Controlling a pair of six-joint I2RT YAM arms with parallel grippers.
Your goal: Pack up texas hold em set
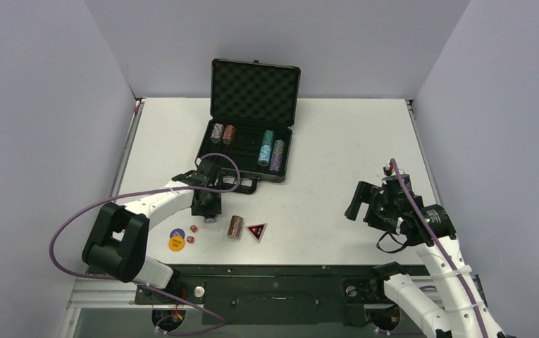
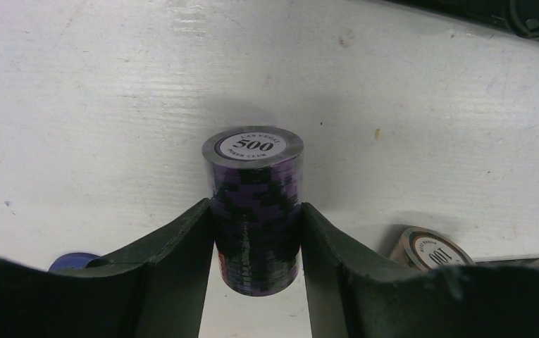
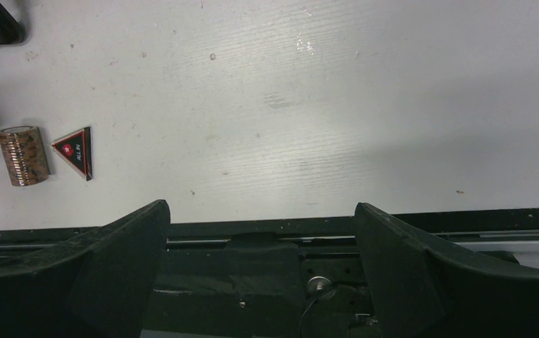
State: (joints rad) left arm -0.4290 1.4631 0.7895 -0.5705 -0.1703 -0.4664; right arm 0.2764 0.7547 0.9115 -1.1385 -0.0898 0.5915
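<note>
Lying on its side, purple chip stack point(image 2: 254, 190) clamped between fingers point(image 2: 175, 253) of the half-closed left gripper point(image 2: 257, 215)

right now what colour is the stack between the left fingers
Purple and black stack; left wrist view.

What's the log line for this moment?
left end effector: gripping purple chip stack lying on its side on table | right end effector: open, empty | briefcase: lid open

Bright even overhead light; soft shadows; mild wrist-view blur.
</note>
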